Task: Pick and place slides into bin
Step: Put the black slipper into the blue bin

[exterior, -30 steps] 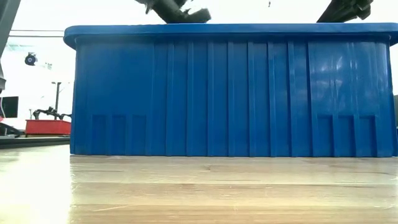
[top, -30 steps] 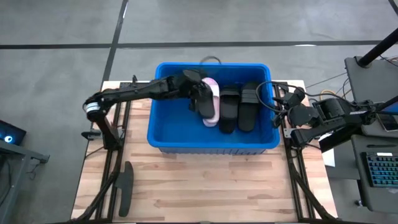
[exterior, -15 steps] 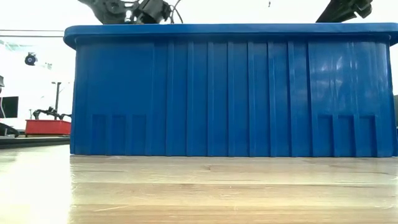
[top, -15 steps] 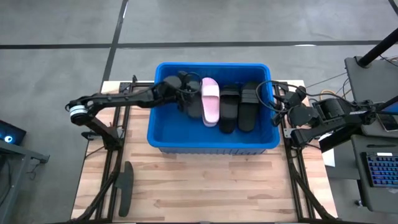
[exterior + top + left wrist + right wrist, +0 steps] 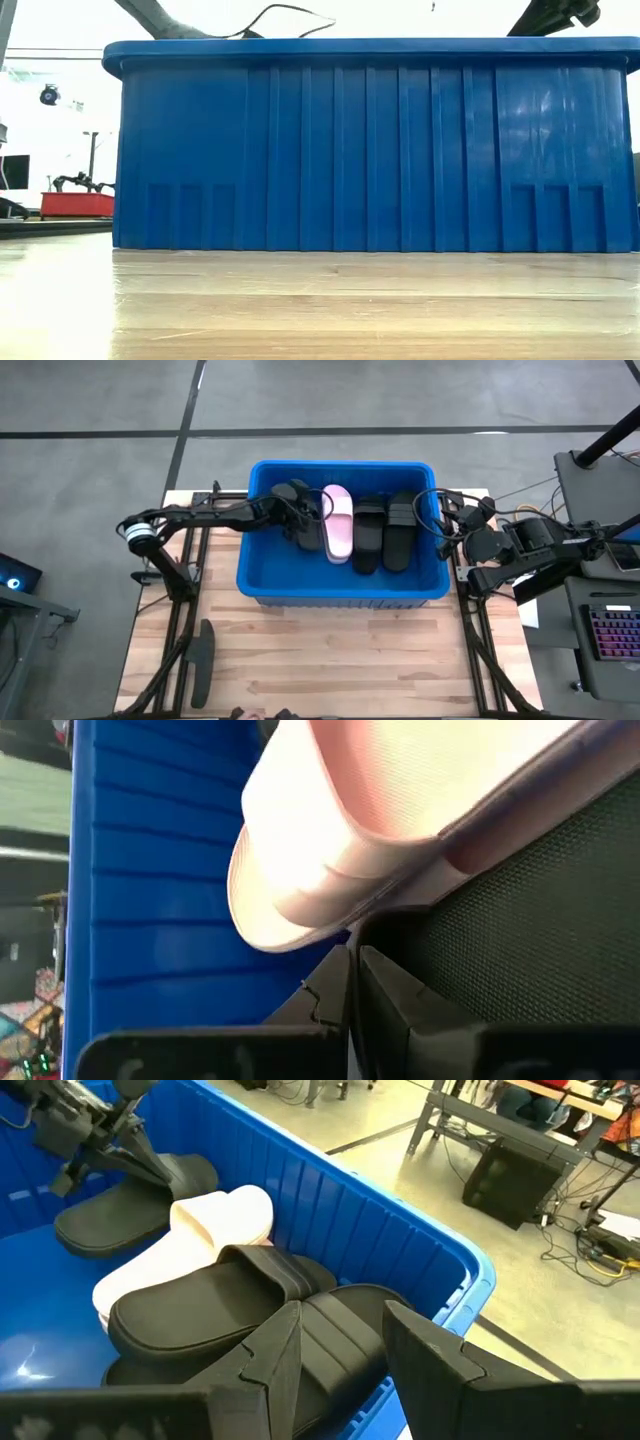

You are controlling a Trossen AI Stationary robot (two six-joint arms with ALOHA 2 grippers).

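Since a second ago the left arm has been pulling back and lowering: its left gripper (image 5: pixel 297 520), then above the pink slide, is now sitting down inside the bin's left half, and the black slide it was carrying is lying on the bin floor. From the high view, the blue bin (image 5: pixel 264 582) is standing on the wooden table (image 5: pixel 330 660), and the slides are lying in a row inside it — a black slide (image 5: pixel 309 526) at the left, touching the pale pink slide (image 5: pixel 338 523), then two more black slides (image 5: pixel 383 532) toward the right wall. The left gripper is resting against that leftmost black slide with its fingers closed together; whether they are pinching anything cannot be told. The right gripper (image 5: pixel 447 530) is waiting at the bin's right rim, partly open and holding nothing. In the low view, the bin's ribbed blue wall (image 5: pixel 370 150) is filling the picture, with only parts of both arms showing above its rim. In the left wrist view, the shut fingers (image 5: pixel 335 1000) are lying just beside the pink slide's sole (image 5: pixel 330 840) and a dark textured surface (image 5: pixel 540 920). In the right wrist view, the right gripper's fingers (image 5: pixel 270 1360) are standing apart over the black slides (image 5: pixel 200 1305), the pink one (image 5: pixel 215 1230) lying beyond them — and farther off, the left gripper (image 5: pixel 110 1135) is touching the far black slide (image 5: pixel 130 1205).
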